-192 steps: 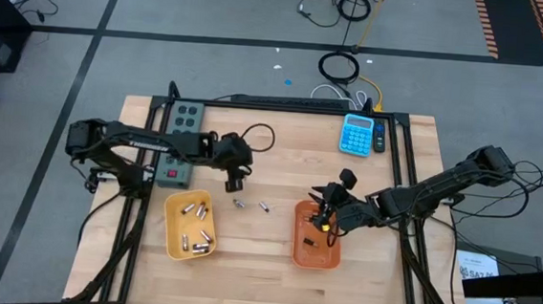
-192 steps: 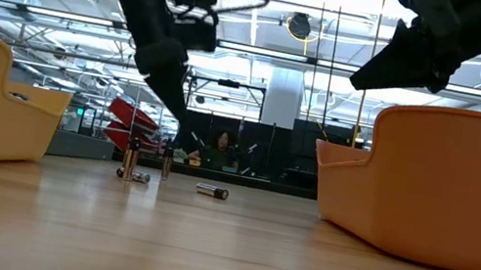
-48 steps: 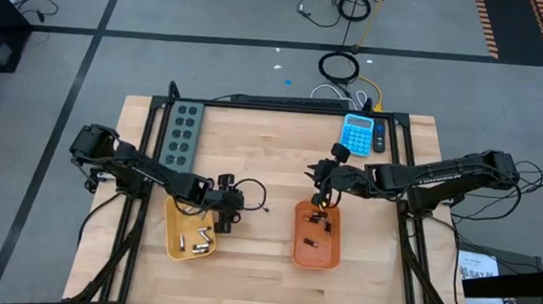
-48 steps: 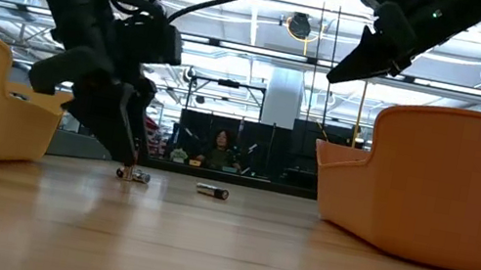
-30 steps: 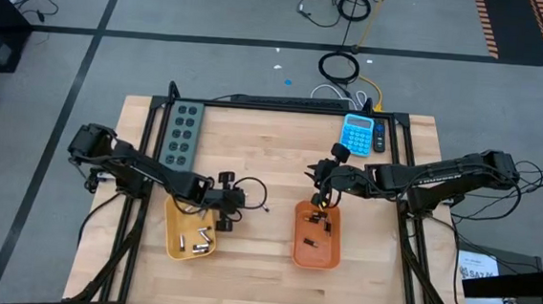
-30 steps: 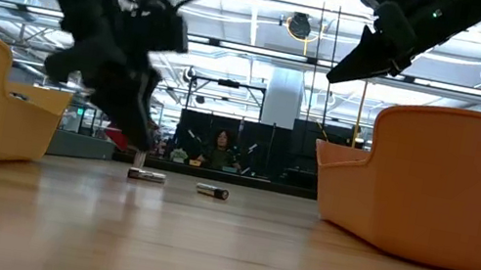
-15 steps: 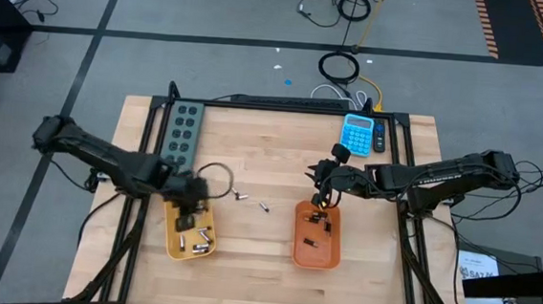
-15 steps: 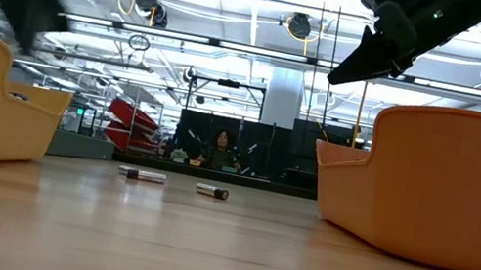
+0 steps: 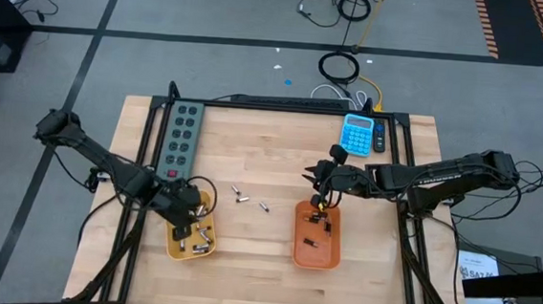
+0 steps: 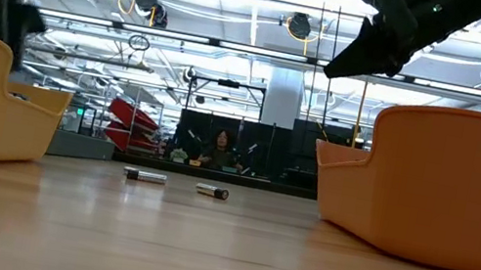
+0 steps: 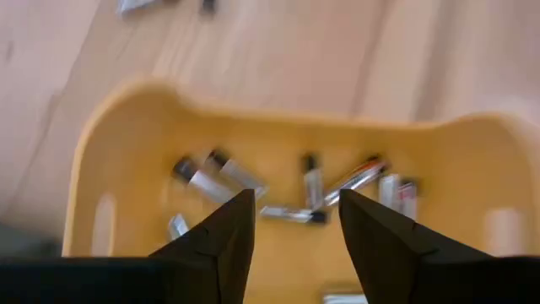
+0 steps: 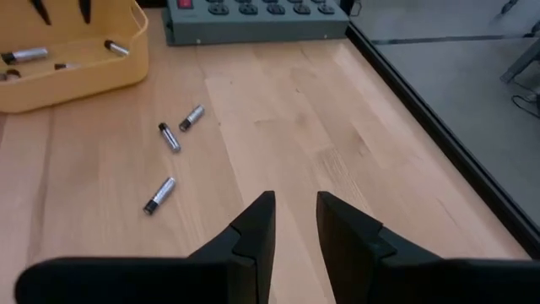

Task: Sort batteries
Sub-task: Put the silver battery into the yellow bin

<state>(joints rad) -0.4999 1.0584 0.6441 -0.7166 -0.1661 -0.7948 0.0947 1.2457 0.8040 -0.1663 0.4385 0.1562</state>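
My left gripper (image 9: 188,228) hangs open over the yellow tray (image 9: 171,250), pointing steeply down. In the left wrist view its fingers (image 11: 295,228) frame several silvery batteries (image 11: 312,190) lying on the tray's floor. My right gripper (image 9: 318,203) hovers above the far end of the orange tray (image 9: 331,257), its fingers (image 12: 295,219) slightly apart with nothing between them. Three loose batteries (image 9: 242,199) lie on their sides on the wood between the trays; they also show in the right wrist view (image 12: 170,137). Dark batteries (image 9: 311,239) lie in the orange tray.
A grey power strip (image 9: 182,131) lies at the far left and a blue calculator (image 9: 356,134) at the far right. Black frame rails (image 9: 400,161) border the table. Bare wood lies between the trays. A person (image 10: 221,146) sits in the room beyond.
My left gripper has swung away from the loose batteries toward the table's left and near edges, staying at about the same height, and now hangs over the yellow tray. With the arm gone, the batteries on the wood show uncovered. My right gripper has shifted a little and risen slightly.
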